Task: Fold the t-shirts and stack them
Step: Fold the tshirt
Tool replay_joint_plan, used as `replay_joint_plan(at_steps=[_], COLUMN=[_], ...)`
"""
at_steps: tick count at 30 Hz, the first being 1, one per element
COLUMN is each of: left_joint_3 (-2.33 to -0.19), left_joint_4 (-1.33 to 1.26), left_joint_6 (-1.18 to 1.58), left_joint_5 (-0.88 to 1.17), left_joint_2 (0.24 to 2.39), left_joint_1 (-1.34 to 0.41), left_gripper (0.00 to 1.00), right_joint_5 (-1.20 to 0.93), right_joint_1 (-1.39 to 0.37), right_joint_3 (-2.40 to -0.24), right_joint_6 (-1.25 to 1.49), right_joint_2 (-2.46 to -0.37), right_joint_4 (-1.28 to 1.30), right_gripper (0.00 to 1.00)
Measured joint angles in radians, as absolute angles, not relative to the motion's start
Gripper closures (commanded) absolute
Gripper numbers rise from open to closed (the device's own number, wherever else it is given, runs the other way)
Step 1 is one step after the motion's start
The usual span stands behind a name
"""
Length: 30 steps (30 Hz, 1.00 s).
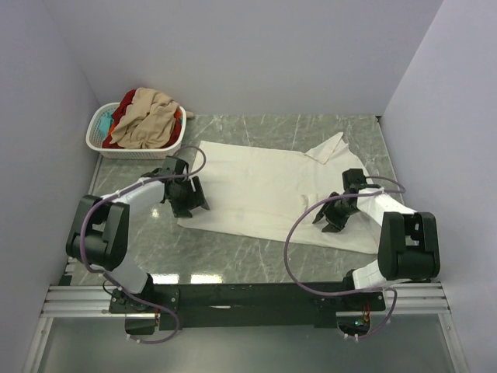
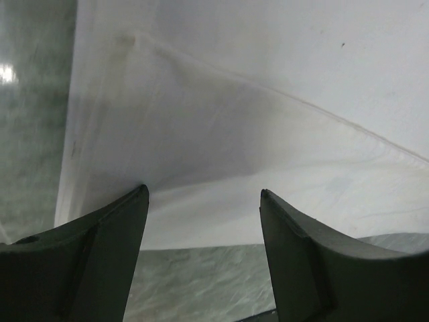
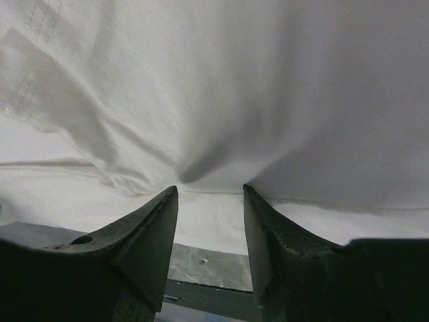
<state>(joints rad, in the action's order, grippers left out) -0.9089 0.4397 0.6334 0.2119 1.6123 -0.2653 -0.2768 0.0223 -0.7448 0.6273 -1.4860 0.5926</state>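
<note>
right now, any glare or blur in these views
top external: sharp, white glare on the table near its front edge; left wrist: glare spot upper left, cream-white t-shirt slightly soft; right wrist: no glare, shadowed pucker in the cloth

Plain cream-white t-shirt (image 1: pixel 264 190) under the black left gripper (image 1: pixel 190 206) and black right gripper (image 1: pixel 332 221). Grey-green table (image 1: pixel 233 256), pale marble veins. Beyond the left gripper, a white slotted basket (image 1: pixel 105 148): tan t-shirt (image 1: pixel 147 120), red t-shirt (image 1: pixel 126 99), teal t-shirt (image 1: pixel 104 122).
</note>
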Motion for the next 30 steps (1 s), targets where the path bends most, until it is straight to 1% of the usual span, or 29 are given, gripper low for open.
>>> replay_joint_plan(at_steps=[7,12,17,21,24,27,30], left_joint_3=[-0.820,-0.817,-0.852,-0.955,-1.049,-1.138,-1.186], left_joint_4=[0.499,0.529,0.561,0.559,0.534,0.509,0.490], left_joint_6=[0.678,0.702,0.717,0.719,0.715,0.705,0.694], left_joint_5=[0.203,0.192,0.181,0.178,0.179,0.187,0.189], left_joint_2=[1.499,1.430,1.412,1.457,1.530,1.628,1.715], left_joint_1=[-0.270,-0.282,-0.294,-0.304,-0.308,-0.308,-0.308], left_gripper=[0.27,0.27,0.26,0.26,0.26,0.26,0.26], right_joint_5=[-0.285,-0.282,-0.252,-0.244,-0.244,-0.247,-0.255], right_joint_1=[0.022,0.022,0.022,0.022,0.022,0.022,0.022], right_joint_3=[-0.669,-0.653,-0.686,-0.814,-0.919,-0.981,-0.993], right_joint_6=[0.632,0.626,0.592,0.562,0.540,0.522,0.510], right_joint_2=[-1.401,-1.369,-1.348,-1.362,-1.419,-1.503,-1.583], right_joint_4=[0.607,0.648,0.774,0.826,0.820,0.798,0.773], right_gripper=[0.48,0.48,0.47,0.47,0.47,0.47,0.47])
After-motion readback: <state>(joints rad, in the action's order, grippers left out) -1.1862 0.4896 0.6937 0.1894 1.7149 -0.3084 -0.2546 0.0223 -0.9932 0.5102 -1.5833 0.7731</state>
